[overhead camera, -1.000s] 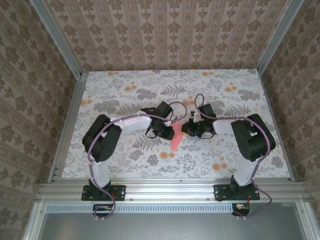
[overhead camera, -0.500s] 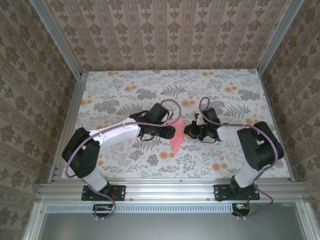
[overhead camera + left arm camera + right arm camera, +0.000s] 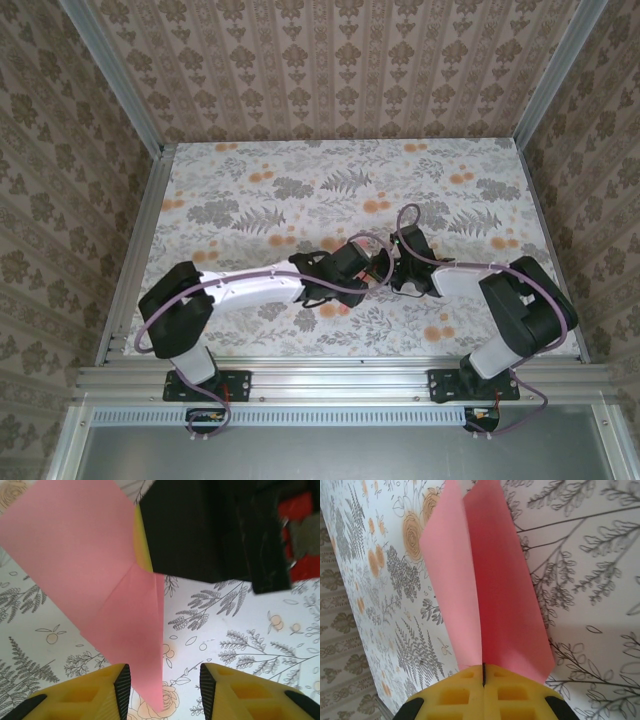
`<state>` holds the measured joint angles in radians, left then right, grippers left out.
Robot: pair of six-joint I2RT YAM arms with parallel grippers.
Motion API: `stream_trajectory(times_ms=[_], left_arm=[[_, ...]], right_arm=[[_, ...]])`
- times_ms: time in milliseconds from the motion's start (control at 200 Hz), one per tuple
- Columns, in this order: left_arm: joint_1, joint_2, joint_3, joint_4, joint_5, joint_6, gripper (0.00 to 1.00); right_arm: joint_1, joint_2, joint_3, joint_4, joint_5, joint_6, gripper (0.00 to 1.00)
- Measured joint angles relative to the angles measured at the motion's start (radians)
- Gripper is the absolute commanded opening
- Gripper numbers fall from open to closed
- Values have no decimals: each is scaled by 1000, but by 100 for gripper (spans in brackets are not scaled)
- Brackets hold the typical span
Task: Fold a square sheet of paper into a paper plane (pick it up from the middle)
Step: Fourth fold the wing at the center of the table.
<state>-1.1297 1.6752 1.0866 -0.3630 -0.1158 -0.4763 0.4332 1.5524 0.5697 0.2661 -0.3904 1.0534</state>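
We are looking at the paper plane (image 3: 120,595), a salmon-pink sheet folded into a long pointed shape (plain-coloured, against the printed flowers beneath). In the left wrist view it is showing a broad flat panel at the top. A diagonal crease is running down from that panel, and a narrower flap is tapering to a sharp tip at the bottom. In the right wrist view it is spreading away from the camera as two long wings meeting along a centre crease. The left wing is looking paler pink and the right one a deeper red.

The right gripper (image 3: 483,676) is pinching the near end of that crease, its yellow fingers pressed fully together. The plane is standing out from it above the flowered table (image 3: 250,180).

The left gripper (image 3: 162,692) is standing with its jaws apart. The plane's tip is in view through the gap; we cannot tell whether the paper and the left-hand pad are touching.

In the top view both arms are meeting around the middle of the table, a little toward its near edge, and that is where the plane is being held.
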Motion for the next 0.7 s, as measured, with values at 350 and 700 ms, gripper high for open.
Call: stream_trajectory(times_ms=[350,700], left_arm=[[-15,32,0,13,-86,-3,44],[-27,148,69,-12,-179,5,36]], right_arm=[[2,-58,-28,24,47,80,2],[3,-19,-28,42,46,105,4]])
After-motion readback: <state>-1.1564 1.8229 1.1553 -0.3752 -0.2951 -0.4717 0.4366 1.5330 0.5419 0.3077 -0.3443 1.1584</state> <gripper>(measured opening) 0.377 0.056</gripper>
